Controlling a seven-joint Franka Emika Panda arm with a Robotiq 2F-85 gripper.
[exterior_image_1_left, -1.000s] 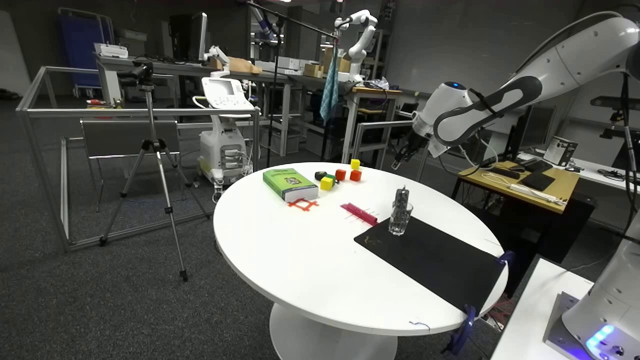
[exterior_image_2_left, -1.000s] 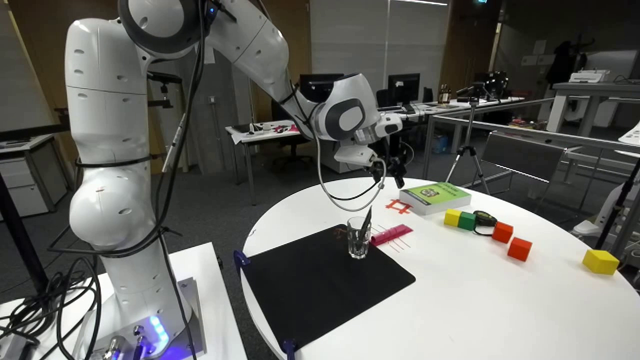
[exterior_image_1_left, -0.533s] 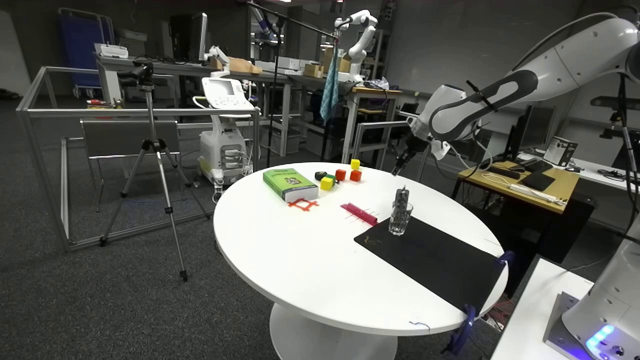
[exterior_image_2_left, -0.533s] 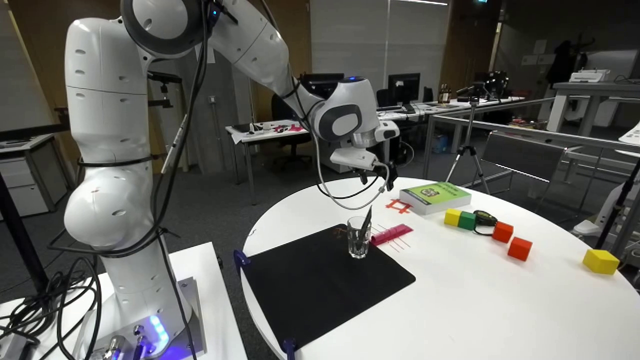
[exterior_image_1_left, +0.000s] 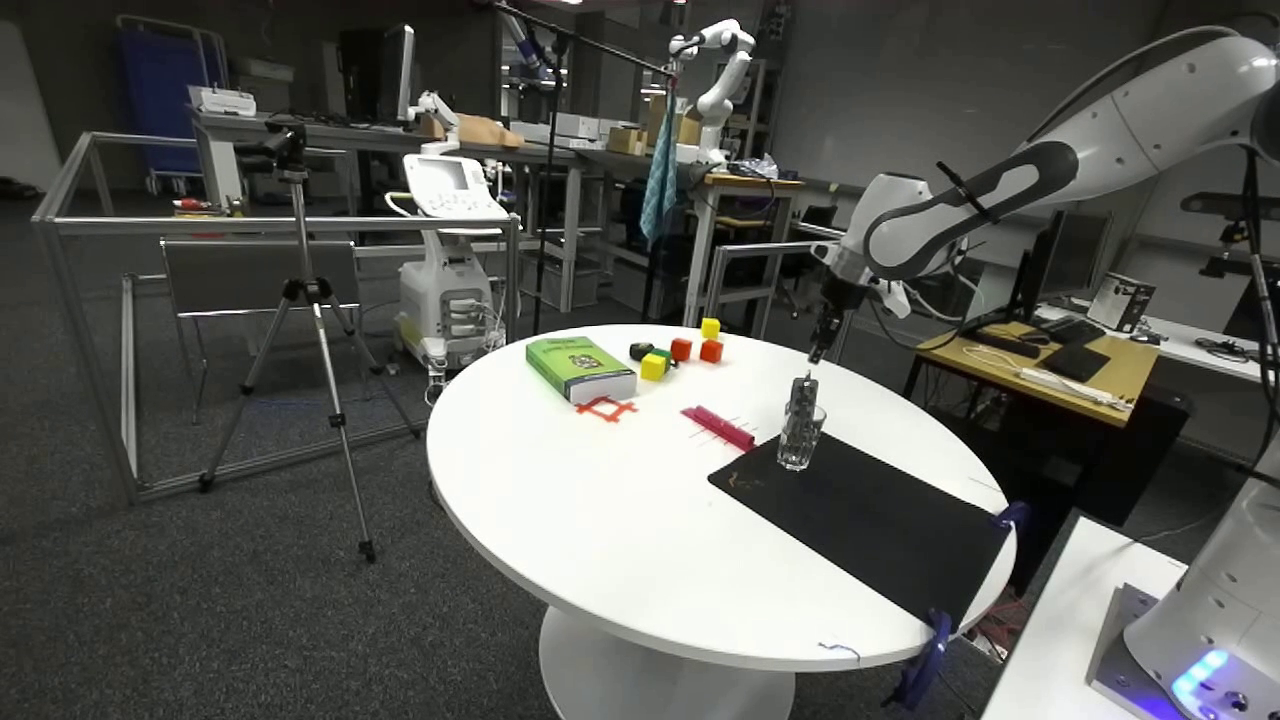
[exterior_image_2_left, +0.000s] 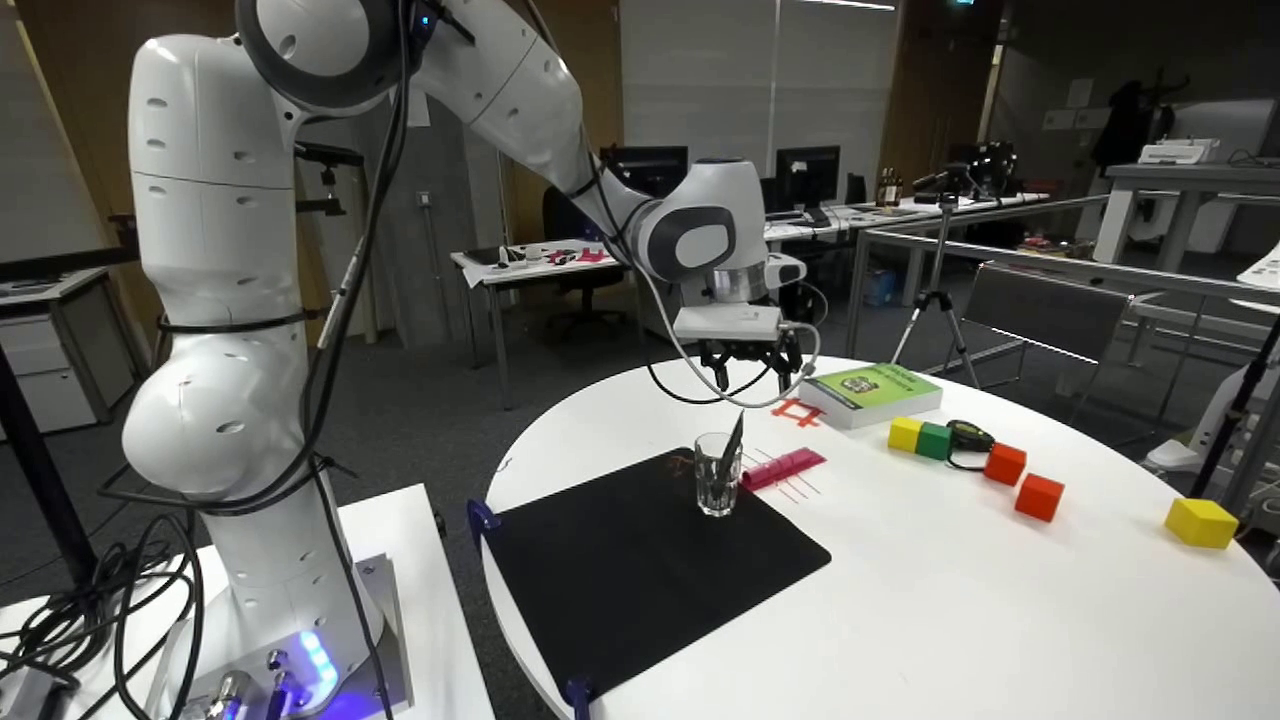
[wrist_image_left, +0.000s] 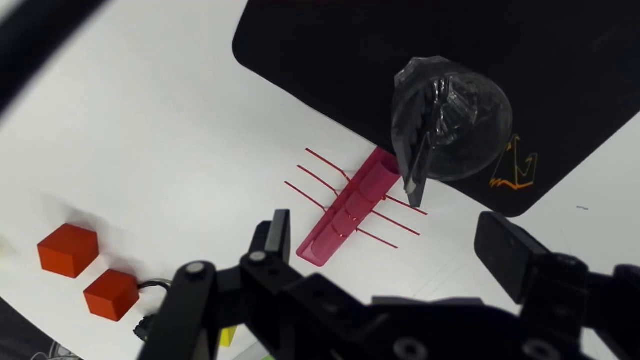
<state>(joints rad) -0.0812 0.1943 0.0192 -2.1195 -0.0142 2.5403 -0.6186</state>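
One gripper (wrist_image_left: 389, 245), mine, jaws spread wide above a white table (exterior_image_1_left: 610, 530). Taking my wrist view as the dial, gripper at centre: one clear glass (wrist_image_left: 470, 125), upright on a black mat (wrist_image_left: 330, 55), 1 o'clock, with a dark strip (wrist_image_left: 419, 176) leaning inside; one pink tube (wrist_image_left: 352, 215) by the mat's edge, 10 o'clock; two red blocks (wrist_image_left: 67, 251) farther out, 9 o'clock.

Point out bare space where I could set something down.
Bare: mat between glass and blue clamps; table between mat and red cubes. Crowded: book through green cube to red cubes; also glass beside pink strip, open gripper near.
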